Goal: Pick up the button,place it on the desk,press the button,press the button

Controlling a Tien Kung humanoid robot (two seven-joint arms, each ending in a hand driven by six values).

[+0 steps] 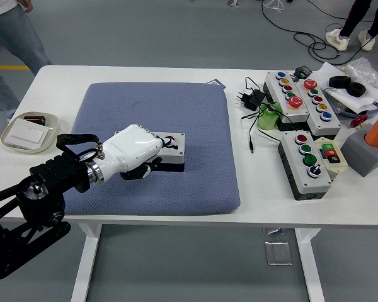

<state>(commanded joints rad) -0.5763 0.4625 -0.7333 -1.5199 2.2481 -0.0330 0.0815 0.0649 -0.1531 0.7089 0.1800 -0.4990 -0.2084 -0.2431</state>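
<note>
A grey button box (175,151) lies on the blue mat (195,119) in the middle of the white table (258,189). My left hand (152,151), white with a black forearm, is moving above the box and covers most of it. Its fingers are curled down near the box's right end. Only the red button (171,141) at the box's right end still shows. The box sits flat on the mat. My right arm is out of the picture.
Three more button boxes (305,163) (288,94) (318,97) stand at the right with cables and a plug (252,99). An orange cylinder on a grey block (370,146) is at the far right. A tray with a white switch (28,133) sits left. A person's legs (6,38) show top left.
</note>
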